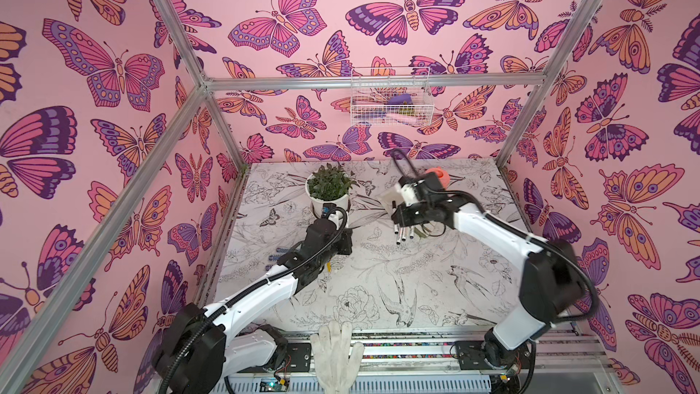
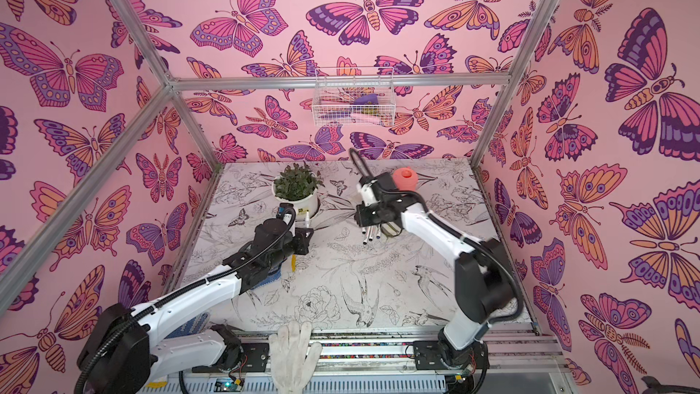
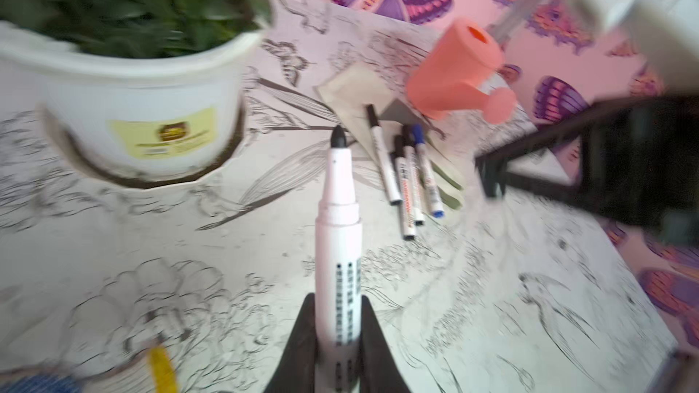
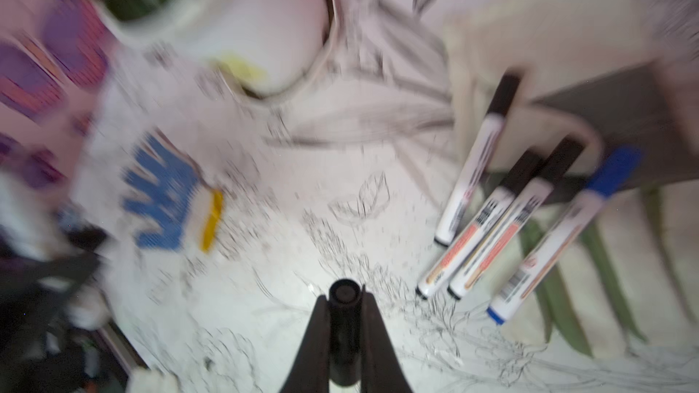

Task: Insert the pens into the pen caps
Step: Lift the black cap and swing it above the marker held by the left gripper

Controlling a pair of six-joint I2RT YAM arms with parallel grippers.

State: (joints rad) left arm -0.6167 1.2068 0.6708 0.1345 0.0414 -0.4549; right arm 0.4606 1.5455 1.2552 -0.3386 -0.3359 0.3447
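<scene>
Left side: left tool is clenching the rear of an uncapped pen, white barrel, black tip pointing away from the wrist. In both top views this arm is hovering just in front of the plant pot.

Middle: four more pens are lying side by side on the surface, already wearing caps, three black and one blue, partly resting on a pale cloth.

Right side: right tool is pinching a black cap. The end facing away from the wrist looks hollow, though blur is making that uncertain. This arm is hanging over the capped pens, with the pink watering can just behind.

Judgement: last pen is waiting for its cap; the two tools are well apart, so the mating is not yet done.

Risks:
- The pen is being held far from its tip, so any sideways push at the cap mouth could swing it in the grip.
- A small round cap could roll or pop out under pressure.
- An off-axis approach would be smearing ink on the cap rim or jamming.
- The right arm could be nudging the finished pens below.
</scene>
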